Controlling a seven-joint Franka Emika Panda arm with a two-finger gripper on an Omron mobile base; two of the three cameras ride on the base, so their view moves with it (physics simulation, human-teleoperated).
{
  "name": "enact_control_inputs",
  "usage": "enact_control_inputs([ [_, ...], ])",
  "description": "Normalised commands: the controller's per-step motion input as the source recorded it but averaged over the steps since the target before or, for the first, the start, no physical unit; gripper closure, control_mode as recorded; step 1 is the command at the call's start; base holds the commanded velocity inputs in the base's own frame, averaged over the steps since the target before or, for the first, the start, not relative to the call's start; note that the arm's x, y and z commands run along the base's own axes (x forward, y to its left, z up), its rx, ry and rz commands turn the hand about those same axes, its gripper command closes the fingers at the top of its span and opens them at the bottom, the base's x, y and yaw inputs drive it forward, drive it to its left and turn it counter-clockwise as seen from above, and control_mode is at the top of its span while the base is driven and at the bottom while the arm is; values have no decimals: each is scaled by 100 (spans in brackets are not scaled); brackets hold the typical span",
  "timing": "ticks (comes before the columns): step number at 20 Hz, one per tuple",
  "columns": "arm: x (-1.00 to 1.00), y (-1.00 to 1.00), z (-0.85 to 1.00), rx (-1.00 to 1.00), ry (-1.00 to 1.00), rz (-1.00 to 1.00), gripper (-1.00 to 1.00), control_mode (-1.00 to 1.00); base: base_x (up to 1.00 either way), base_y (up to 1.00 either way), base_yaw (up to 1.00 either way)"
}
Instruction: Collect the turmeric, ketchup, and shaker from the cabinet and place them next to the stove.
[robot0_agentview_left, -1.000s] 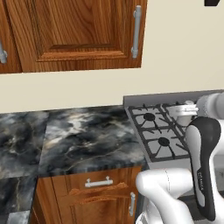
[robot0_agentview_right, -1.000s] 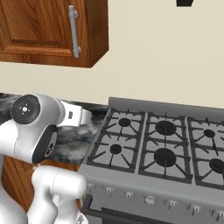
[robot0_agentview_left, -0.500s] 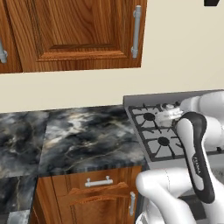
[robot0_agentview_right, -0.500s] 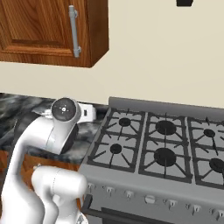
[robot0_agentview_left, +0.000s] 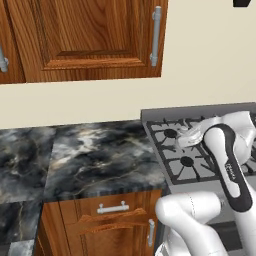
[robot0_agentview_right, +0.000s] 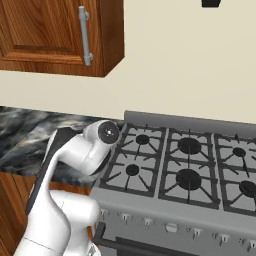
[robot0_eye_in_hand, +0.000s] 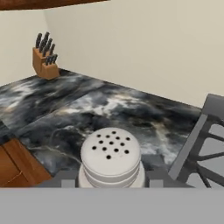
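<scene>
Shaker: small, pale grey-white, with a rounded top full of small dark holes and a ribbed ring under it; it stands upright.
Gripper: the two dark finger tips sit on both sides of the shaker's lower body and touch it; they are closed on it and hold it.
Position: in the hand view the held shaker is above the dark marble counter, near the left edge of the stove.
Stove: grey steel with black grates; in the right base view its left burners are just beside the arm's white wrist.
Edges: the counter front edge and a wooden cupboard are at the lower left in the hand view.
Open room: bare marble reaches back to the cream wall; a knife block stands far off in the corner.
</scene>
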Motion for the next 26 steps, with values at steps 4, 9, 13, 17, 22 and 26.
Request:
enact_control_inputs([
  [4, 50, 8, -11, 0, -1, 12, 100, -100, 0, 0, 0],
  [9, 60, 3, -2, 3, 0, 10, 100, -100, 0, 0, 0],
  [13, 61, 11, -7, 0, 0, 8, 100, -100, 0, 0, 0],
  [17, 64, 14, -17, -1, 1, 6, 100, -100, 0, 0, 0],
  [22, 64, 18, -38, -7, 0, 2, 100, -100, 0, 0, 0],
  [26, 60, 6, -44, -9, 0, 1, 100, -100, 0, 0, 0],
])
